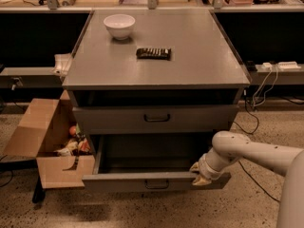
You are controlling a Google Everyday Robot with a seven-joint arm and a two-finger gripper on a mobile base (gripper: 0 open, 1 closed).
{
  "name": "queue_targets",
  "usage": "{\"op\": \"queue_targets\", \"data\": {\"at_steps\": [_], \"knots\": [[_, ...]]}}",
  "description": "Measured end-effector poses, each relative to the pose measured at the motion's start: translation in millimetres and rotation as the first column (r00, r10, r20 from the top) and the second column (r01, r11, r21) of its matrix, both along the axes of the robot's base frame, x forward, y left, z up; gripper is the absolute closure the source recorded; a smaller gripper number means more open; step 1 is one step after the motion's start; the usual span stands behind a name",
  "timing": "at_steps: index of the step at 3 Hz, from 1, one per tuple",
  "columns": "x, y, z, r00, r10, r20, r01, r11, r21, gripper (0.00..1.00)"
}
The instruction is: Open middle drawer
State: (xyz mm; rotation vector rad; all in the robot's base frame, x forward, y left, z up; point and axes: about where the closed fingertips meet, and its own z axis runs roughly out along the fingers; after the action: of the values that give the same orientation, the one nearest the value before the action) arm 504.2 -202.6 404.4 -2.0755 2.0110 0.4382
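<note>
middle drawer point(118, 182) out, tool point(201, 175) at its front's rt end, tool state unclear

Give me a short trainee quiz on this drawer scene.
1. Fill in: on the cabinet top, the white ___ sits farther back than the dark snack bar.
2. True or false: the middle drawer is pulled out while the upper drawer is shut.
3. Where is the pincer? A) on the cabinet top B) at the right end of the middle drawer's front C) at the upper drawer's handle
Key: 1 bowl; 2 true; 3 B.
</note>
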Motion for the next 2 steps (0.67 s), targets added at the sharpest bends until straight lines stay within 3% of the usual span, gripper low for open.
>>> {"op": "queue_targets", "data": {"at_steps": [1, 2], "knots": [[-0.9, 0.9, 2.9, 0.9999, -0.001, 0.012, 0.0, 1.0, 0.014, 1.0], [-5.4, 1.0, 2.8, 1.0, 0.0, 0.01, 0.0, 1.0, 0.024, 0.82]]}}
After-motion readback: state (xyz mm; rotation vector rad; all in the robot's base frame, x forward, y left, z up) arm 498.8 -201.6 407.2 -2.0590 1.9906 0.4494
